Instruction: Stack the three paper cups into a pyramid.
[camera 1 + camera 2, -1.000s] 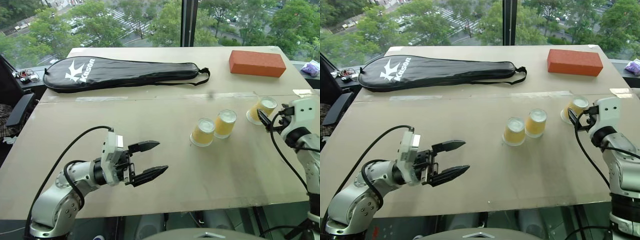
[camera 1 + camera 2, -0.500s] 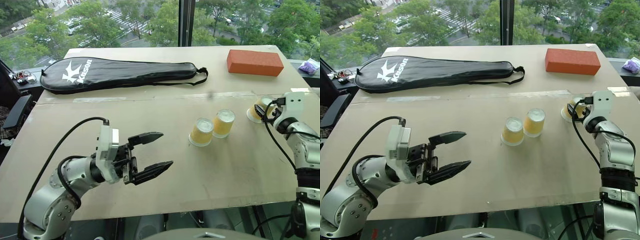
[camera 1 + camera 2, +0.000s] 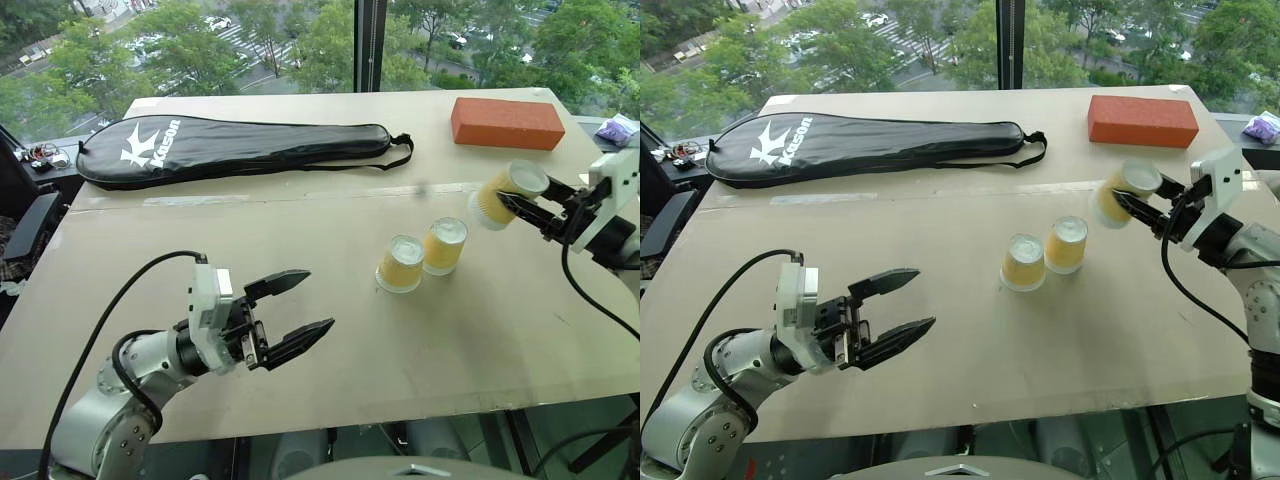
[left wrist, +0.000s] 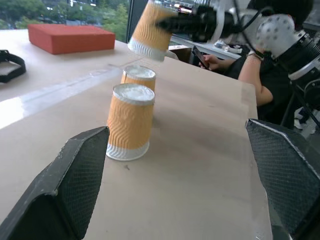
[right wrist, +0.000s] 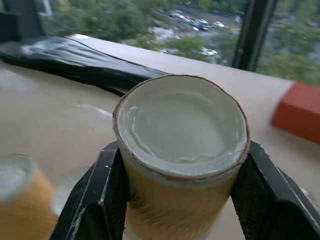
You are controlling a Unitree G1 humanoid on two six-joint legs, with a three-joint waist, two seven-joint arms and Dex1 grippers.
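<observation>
Yellow-orange ribbed paper cups (image 3: 403,264) with white bases, orange-red brick (image 3: 509,122), black white-logoed racket case (image 3: 235,149).

Third paper cup (image 3: 505,193) is now clamped by the right gripper (image 3: 528,207) and lifted off the table (image 3: 300,240), carried inward toward the two standing cups (image 3: 423,255), tilted, base up.

Purple object (image 3: 621,131) cut by frame edge

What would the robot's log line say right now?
right gripper: shut on lifted yellow-orange paper cup | left gripper: open, empty | two paper cups: upside-down on table
</observation>
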